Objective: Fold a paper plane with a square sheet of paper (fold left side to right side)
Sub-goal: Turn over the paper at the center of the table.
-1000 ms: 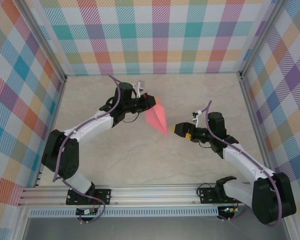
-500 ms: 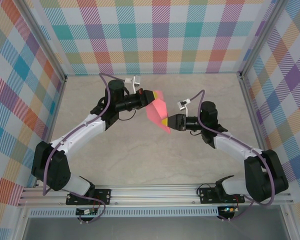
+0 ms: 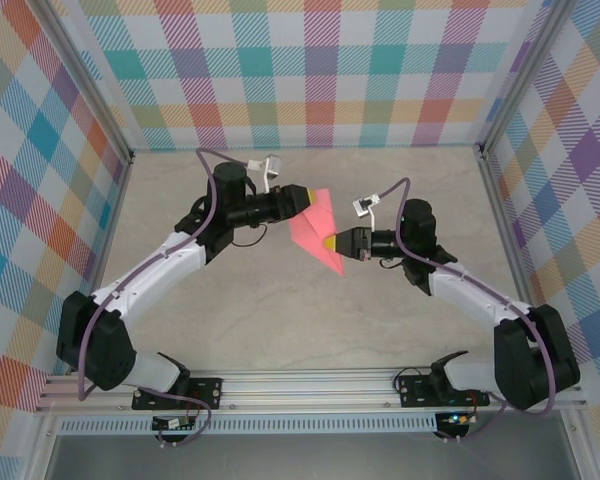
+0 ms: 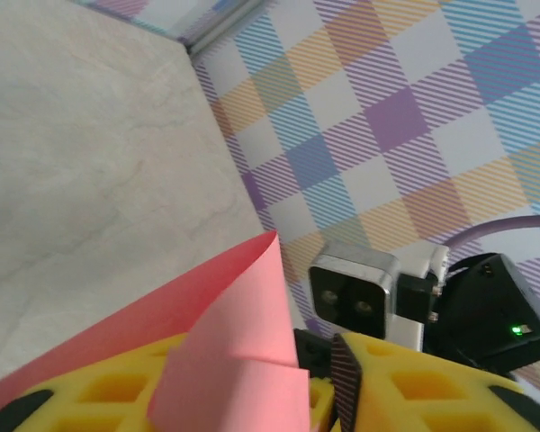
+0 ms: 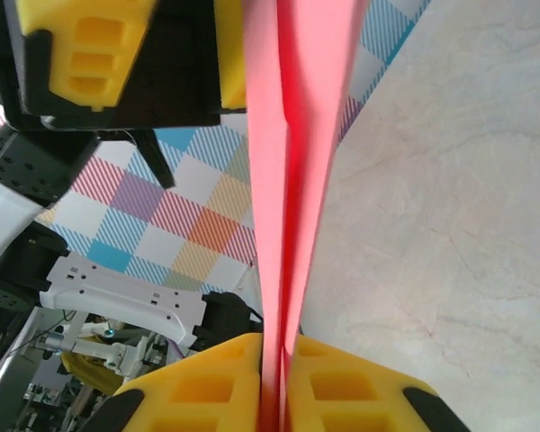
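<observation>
Paper plane (image 3: 313,228): salmon-pink dart, hanging in the air above the tabletop (image 3: 280,310) between the two arms. In the right wrist view we are seeing it edge-on, its layers lying close together.
Long axis: running from the blunt far end to the pointed near end, leaning slightly rightward in the top view.
Left end effector (image 3: 302,195): sitting at the plane's far end and pointing in from the left. Paper is lying across its yellow fingers (image 4: 99,396) in the left wrist view. It is opening and letting go of the paper.
Right end effector (image 3: 330,243): pointing in from the right, toward the pointed half. Its yellow fingers (image 5: 207,387) are pressing narrowly together with the paper's edge between them, so it is holding the plane.
Governing relation: the plane is lying crosswise to both end effectors, one at each end of its axis. We are judging that the right arm is carrying it and that the next move depends on the left letting go cleanly.
Nearer arm: both are touching the plane. The right one is showing the plain grip.
Surface: pale, marbled and flat, lying below the plane.
Room: checked walls (image 3: 320,70) are standing well apart from both arms.
</observation>
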Available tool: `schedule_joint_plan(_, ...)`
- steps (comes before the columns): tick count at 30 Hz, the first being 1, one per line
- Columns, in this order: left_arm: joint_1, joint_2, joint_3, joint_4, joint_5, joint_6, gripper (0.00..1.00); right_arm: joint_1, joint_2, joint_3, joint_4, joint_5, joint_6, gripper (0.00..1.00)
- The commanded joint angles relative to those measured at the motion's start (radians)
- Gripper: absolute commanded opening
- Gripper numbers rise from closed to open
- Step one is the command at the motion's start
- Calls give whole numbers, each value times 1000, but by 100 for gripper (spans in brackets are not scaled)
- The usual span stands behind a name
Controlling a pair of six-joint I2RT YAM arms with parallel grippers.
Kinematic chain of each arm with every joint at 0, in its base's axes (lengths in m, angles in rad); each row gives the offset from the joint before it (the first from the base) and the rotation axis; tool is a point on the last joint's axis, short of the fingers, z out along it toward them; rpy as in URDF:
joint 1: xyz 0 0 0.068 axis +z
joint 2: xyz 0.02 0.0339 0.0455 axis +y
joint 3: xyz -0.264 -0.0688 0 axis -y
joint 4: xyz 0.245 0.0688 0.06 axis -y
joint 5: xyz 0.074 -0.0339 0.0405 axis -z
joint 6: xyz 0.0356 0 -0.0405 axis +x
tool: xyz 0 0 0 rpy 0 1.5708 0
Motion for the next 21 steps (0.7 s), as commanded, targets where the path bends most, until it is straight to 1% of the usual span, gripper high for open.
schedule_joint_plan(1,-11,-111,-6,-149,-165,134,53,24,-74,84,-352,101,-256,12)
schedule_joint_plan(2,-11,-141,-13,-182,-229,154,57,38,-86,113,-463,153,-326,11)
schedule_joint_plan(5,-11,-246,-51,-234,-402,190,69,108,-90,218,-735,375,-487,11)
schedule_joint_plan(6,-11,-279,-67,-240,-457,197,72,142,-82,252,-811,476,-523,11)
schedule_joint_plan(8,-11,-354,-109,-252,-587,192,75,236,-44,333,-965,717,-592,11)
schedule_joint_plan(11,-11,-454,-170,-274,-780,163,77,369,56,452,-1150,1085,-620,12)
schedule_joint_plan(12,-11,-481,-186,-280,-830,152,77,403,95,487,-1203,1197,-611,12)
schedule_joint_plan(13,-11,-513,-204,-290,-884,138,77,439,143,518,-1262,1335,-600,12)
schedule_joint_plan(14,-11,-542,-219,-299,-932,124,77,474,194,559,-1317,1447,-592,12)
schedule_joint_plan(16,-11,-591,-246,-308,-1001,109,77,524,286,627,-1412,1628,-567,11)
schedule_joint_plan(17,-11,-612,-257,-307,-1027,102,78,546,334,656,-1451,1706,-558,9)
schedule_joint_plan(19,-11,-642,-268,-356,-1076,91,80,575,416,709,-1509,1808,-543,7)
schedule_joint_plan(21,-11,-659,-274,-376,-1111,69,82,589,489,749,-1543,1853,-550,7)
